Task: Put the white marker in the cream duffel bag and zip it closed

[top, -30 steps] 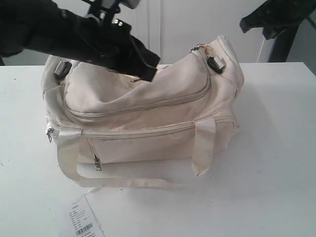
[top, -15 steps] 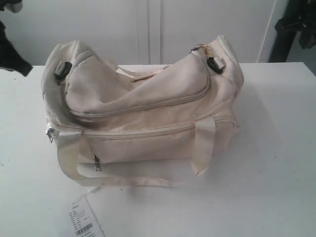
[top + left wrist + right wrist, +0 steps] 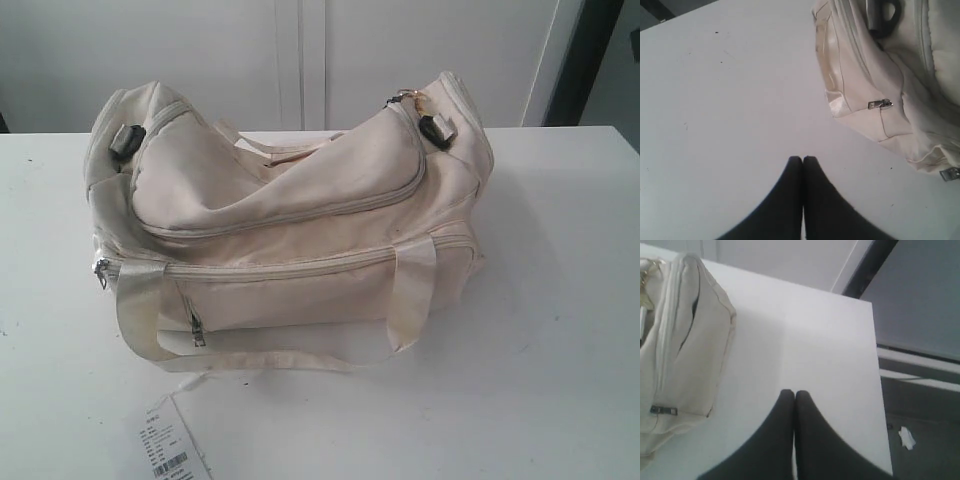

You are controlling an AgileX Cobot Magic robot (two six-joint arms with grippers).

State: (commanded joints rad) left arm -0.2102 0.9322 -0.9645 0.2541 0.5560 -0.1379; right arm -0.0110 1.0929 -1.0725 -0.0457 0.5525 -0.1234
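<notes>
the cream duffel bag sits mid-table with its main zip running as an unbroken line across the top, no dark lining showing, and a grey pull parked at the bag's 1 o'clock corner. the white marker shows in no view, so my guess is that it is inside the bag and the work is at its last step: checking the closure. neither arm appears in the exterior view. the left gripper hovers over bare table just off the bag's end, fingers pressed together and holding nothing. the right gripper is the same, tips together and empty, above the table near the bag's other end. if the zip proves short of its stop, the next move calls for one arm to pin the fabric while the other pinches the small pull. there is wide open room at 3 and 9 o'clock of the bag. a paper tag lies at 7 o'clock by the front edge, and a loose handle trails at 6 o'clock. the table edge is close to the right gripper.
</notes>
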